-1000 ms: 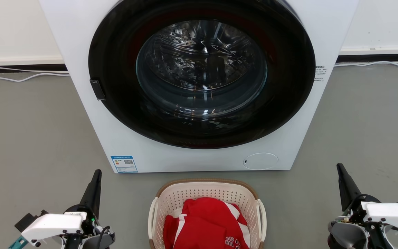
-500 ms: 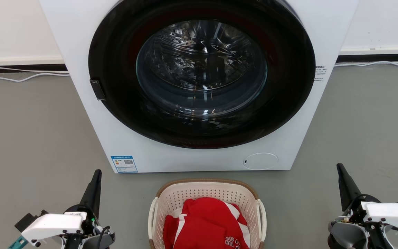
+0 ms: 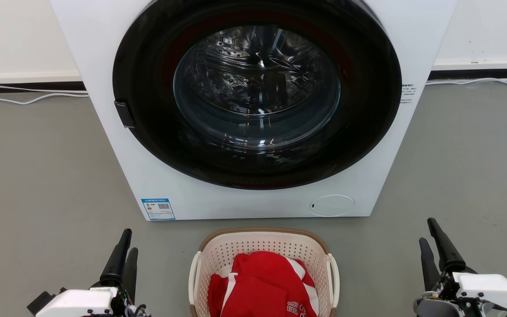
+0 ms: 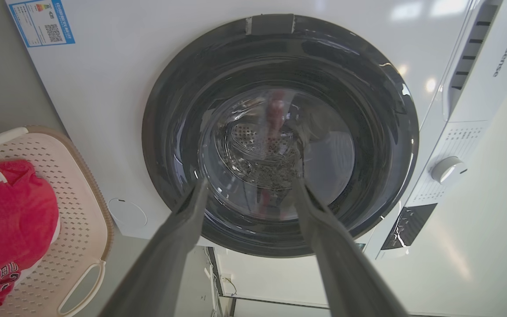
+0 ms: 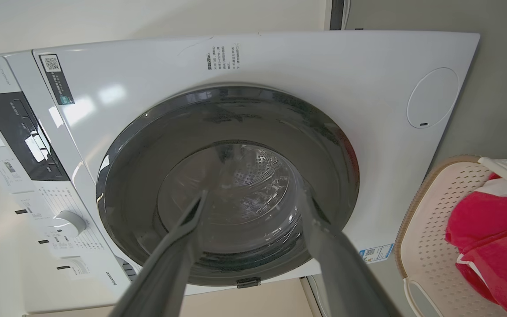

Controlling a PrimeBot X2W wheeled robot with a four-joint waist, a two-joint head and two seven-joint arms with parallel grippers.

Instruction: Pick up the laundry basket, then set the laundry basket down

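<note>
The cream-white laundry basket point(image 3: 258, 243) with its brown rim stands on the floor at the bottom centre of the head view, just in front of the washing machine. A red garment point(image 3: 262, 286) lies inside it. My left gripper point(image 3: 129, 243) hangs open to the basket's left, well apart from its white loop handle point(image 3: 193, 273). My right gripper point(image 3: 427, 231) is open further off on the right. The basket point(image 4: 75, 220) shows at the left wrist view's lower left, beside my left gripper point(image 4: 250, 185). Along the right wrist view's right edge the basket point(image 5: 425, 229) sits beside my right gripper point(image 5: 253, 193).
A white front-loading washing machine point(image 3: 117, 145) with its dark round door point(image 3: 255, 92) shut stands right behind the basket. Grey floor point(image 3: 38, 176) spreads to both sides. White cables point(image 3: 24, 100) run along the wall base behind.
Both grippers have sunk lower in the head view and opened, so two separate fingers now show on each instead of one. Basket and machine have not moved.
</note>
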